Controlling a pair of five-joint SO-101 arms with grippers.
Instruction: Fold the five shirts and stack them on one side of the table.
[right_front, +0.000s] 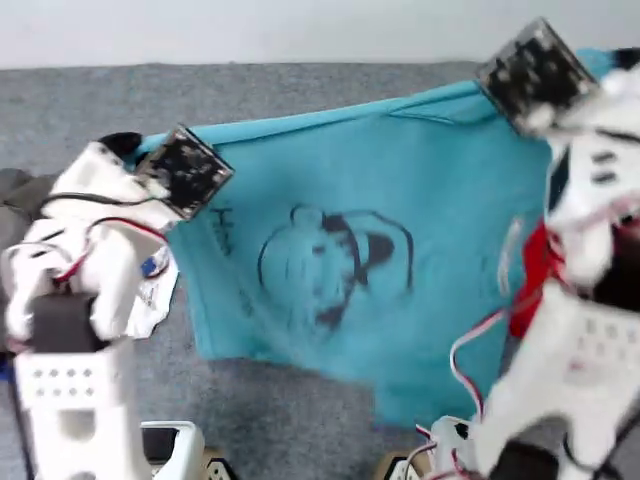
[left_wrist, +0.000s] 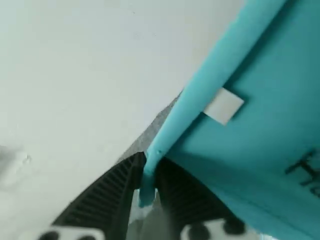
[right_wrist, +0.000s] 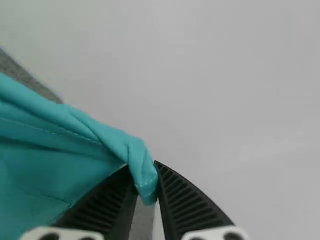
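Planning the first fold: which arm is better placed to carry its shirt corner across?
Probably right: the right end effector clamps a bunched corner of the teal shirt; the left end effector pinches only thin hem.

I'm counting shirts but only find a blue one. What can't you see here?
- High view: teal shirt: drawing blurred, right side behind the right arm.
- High view: dark grey-brown cloth mostly under the left arm; cannot tell if it is a shirt.
- Wrist views: left gripper and right gripper pinch the shirt's hem; the rest is cut off by the edges.
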